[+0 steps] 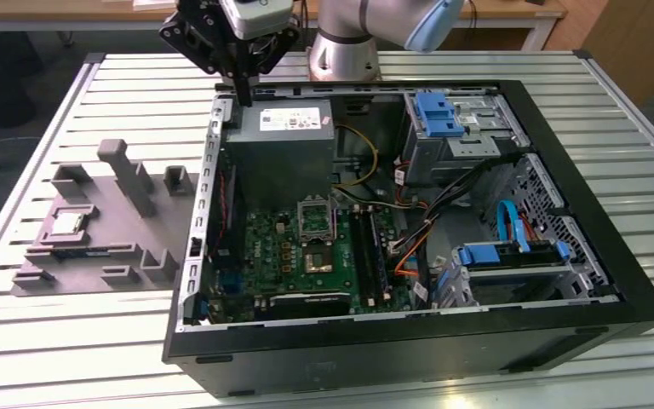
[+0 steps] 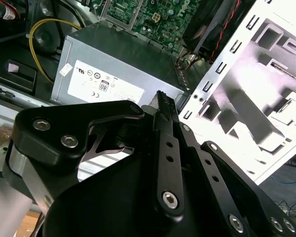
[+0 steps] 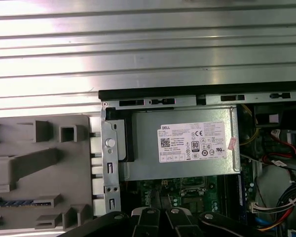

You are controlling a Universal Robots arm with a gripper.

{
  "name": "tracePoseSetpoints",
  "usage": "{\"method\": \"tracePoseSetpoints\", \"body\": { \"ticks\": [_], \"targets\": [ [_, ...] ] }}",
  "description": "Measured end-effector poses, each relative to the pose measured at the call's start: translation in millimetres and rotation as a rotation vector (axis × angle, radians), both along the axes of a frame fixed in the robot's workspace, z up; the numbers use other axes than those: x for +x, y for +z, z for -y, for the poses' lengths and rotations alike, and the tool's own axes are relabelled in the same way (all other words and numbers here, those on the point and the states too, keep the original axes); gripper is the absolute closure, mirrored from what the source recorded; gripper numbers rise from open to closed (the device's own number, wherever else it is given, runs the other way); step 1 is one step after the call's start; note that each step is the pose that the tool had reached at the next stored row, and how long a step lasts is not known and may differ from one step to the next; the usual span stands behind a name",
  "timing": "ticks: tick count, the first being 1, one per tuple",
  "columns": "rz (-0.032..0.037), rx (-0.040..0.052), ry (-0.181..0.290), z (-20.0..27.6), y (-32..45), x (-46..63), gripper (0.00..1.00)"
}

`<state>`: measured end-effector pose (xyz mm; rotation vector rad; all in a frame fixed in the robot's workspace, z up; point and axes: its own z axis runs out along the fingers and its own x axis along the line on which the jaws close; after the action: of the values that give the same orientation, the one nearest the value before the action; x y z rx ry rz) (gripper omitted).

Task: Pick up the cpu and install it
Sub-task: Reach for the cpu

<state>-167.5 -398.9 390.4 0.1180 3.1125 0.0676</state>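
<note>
Claw [image 1: 243, 98], black and pinched together, hangs well apart from flat silvery square cpu [image 1: 68, 223].

Gripper [image 1: 242, 92] over computer case [image 1: 418, 358] rim at the power supply [image 1: 283, 158] corner, cpu [image 1: 68, 223] seated in grey tray [image 1: 83, 274] just beside the case

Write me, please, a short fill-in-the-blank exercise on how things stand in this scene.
1. The cpu lies in the grey ____, on the exterior view's left of the computer case.
2. The shut gripper holds ____.
3. The power supply beside the gripper carries a ____ label.
4. The motherboard inside the case is ____ in colour.
Missing words: tray; nothing; white; green.
</note>
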Motion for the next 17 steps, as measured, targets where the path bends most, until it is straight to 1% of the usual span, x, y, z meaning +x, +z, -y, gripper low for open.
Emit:
{"method": "tracePoseSetpoints", "body": {
  "ticks": [17],
  "targets": [
    [0.0000,0.0000,0.000,0.0,-0.8,-6.1,0.89]
  ]
}}
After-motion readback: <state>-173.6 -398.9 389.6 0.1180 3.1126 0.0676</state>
